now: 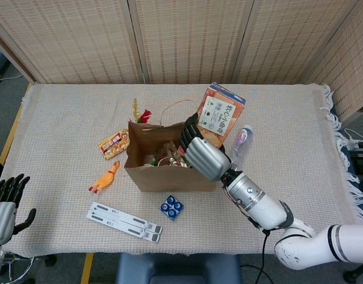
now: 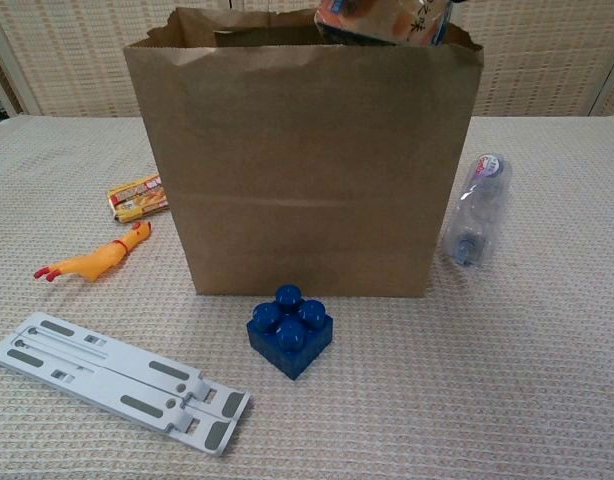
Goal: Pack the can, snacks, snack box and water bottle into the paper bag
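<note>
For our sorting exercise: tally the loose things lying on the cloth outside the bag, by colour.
Blue: 1, toy brick
Orange-yellow: 2, rubber chicken, snack packet
Clear: 1, water bottle
White-grey: 1, folding stand
Red-and-yellow: 1, thing behind the bag
Total: 6

Snack box [image 2: 382,20] apparently dipping into the paper bag [image 2: 302,160].

A cloth-covered table [image 1: 300,118] carries paper bag [image 2: 302,160], water bottle [image 2: 475,210], snacks [image 1: 113,144], blue brick [image 2: 290,331].
</note>
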Action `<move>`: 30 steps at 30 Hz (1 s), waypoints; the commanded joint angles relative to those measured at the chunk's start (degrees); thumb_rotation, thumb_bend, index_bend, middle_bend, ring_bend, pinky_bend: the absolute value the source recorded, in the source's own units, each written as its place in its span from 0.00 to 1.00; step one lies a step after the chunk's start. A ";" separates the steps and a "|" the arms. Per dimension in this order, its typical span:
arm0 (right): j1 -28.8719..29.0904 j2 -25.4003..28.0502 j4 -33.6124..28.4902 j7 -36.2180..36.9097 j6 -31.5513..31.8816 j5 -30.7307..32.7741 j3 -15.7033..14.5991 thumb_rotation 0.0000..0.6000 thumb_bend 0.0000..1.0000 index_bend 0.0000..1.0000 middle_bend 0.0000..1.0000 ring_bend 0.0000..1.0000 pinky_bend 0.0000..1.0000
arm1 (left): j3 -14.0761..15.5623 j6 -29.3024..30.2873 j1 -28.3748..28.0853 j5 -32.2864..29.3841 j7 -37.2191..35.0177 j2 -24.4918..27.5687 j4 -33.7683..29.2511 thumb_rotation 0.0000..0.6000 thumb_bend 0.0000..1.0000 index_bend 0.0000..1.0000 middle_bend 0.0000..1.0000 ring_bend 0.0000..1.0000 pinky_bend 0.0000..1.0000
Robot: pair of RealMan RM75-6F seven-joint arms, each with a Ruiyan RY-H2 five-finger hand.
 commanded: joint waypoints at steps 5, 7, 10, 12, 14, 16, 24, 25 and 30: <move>0.14 -0.90 -1.79 -3.30 3.42 2.32 0.14 1.00 0.05 0.00 0.14 0.10 0.23 | 0.02 -0.02 0.00 0.02 0.07 0.03 -0.04 1.00 0.38 0.06 0.00 0.00 0.00; 0.07 -1.07 -1.73 -3.63 3.76 1.94 -0.06 1.00 0.04 0.00 0.10 0.07 0.20 | 0.02 0.00 0.00 0.01 0.13 0.03 -0.06 1.00 0.38 0.06 0.00 0.00 0.00; -0.05 -1.29 -1.66 -3.93 4.20 1.69 -0.18 1.00 0.02 0.00 0.06 0.04 0.16 | 0.04 0.00 0.01 0.03 0.13 0.04 -0.05 1.00 0.38 0.05 0.00 0.00 0.00; -0.11 -1.40 -1.65 -3.99 4.38 1.62 -0.20 1.00 0.01 0.00 0.04 0.02 0.15 | 0.04 0.00 0.01 0.04 0.12 0.04 -0.05 1.00 0.38 0.05 0.00 0.00 0.00; -0.30 -1.78 -1.61 -3.88 4.82 1.24 -0.21 1.00 0.00 0.00 0.01 0.00 0.14 | 0.05 0.00 0.01 0.03 0.13 0.04 -0.04 1.00 0.38 0.05 0.00 0.00 0.00; -0.51 -1.91 -1.47 -3.37 5.21 0.60 -0.04 1.00 0.00 0.00 0.00 0.00 0.13 | 0.03 -0.02 0.00 -0.01 0.17 0.04 -0.07 1.00 0.38 0.05 0.00 0.00 0.00; -4.35 -0.65 -2.48 5.16 9.89 -1.92 2.30 1.00 0.00 0.00 0.00 0.00 0.14 | 0.00 -0.05 -0.02 -0.05 0.03 0.07 -0.07 1.00 0.38 0.05 0.00 0.00 0.00; -5.63 -0.11 -2.75 7.83 11.08 -2.35 2.74 1.00 0.00 0.00 0.00 0.00 0.14 | 0.01 -0.05 0.00 -0.06 -0.01 0.06 -0.05 1.00 0.38 0.05 0.00 0.00 0.00; -12.43 2.34 -4.04 21.56 15.42 -1.59 3.98 1.00 0.00 0.00 0.00 0.00 0.15 | 0.00 -0.01 0.01 -0.09 0.23 0.00 -0.08 1.00 0.38 0.05 0.00 0.00 0.00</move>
